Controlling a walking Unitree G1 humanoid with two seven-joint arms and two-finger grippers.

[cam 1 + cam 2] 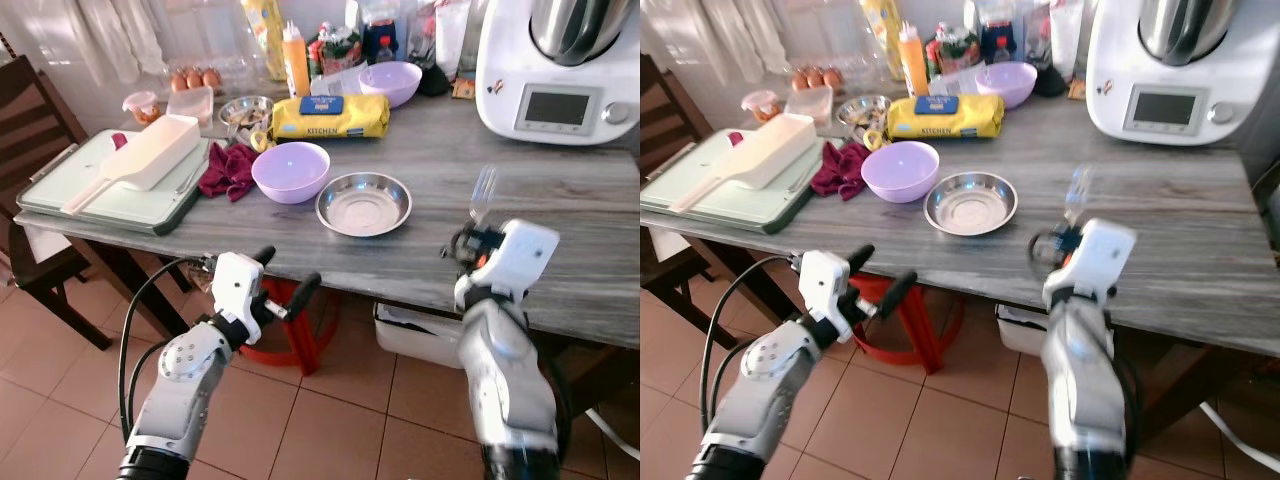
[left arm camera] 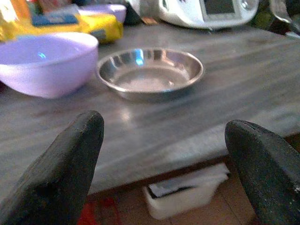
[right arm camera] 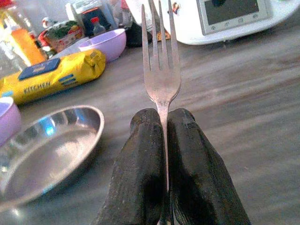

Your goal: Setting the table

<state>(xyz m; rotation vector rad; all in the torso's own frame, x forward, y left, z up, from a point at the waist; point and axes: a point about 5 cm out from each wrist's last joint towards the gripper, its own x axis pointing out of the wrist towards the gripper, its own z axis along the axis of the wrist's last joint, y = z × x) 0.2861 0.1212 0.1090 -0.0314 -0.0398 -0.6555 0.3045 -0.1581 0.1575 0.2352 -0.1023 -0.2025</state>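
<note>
A metal fork (image 3: 160, 70) is held about level, tines forward, pinched between the fingers (image 3: 140, 159) of my right gripper (image 1: 474, 232), which is shut on it over the table's front edge, right of a steel dish (image 1: 363, 203). The fork's tines (image 1: 484, 190) stick out beyond the fingertips. A lilac bowl (image 1: 290, 171) sits left of the dish. My left gripper (image 1: 283, 276) is open and holds nothing, in front of the table edge, with its fingers (image 2: 65, 164) spread wide toward the dish (image 2: 150, 74).
A pale green tray (image 1: 100, 195) with a white scoop (image 1: 150, 155) lies at the table's left end beside a maroon cloth (image 1: 228, 170). A yellow wipes pack (image 1: 330, 116), a second lilac bowl (image 1: 390, 82), bottles and a white kitchen machine (image 1: 555, 70) line the back. A dark chair (image 1: 30, 130) stands left.
</note>
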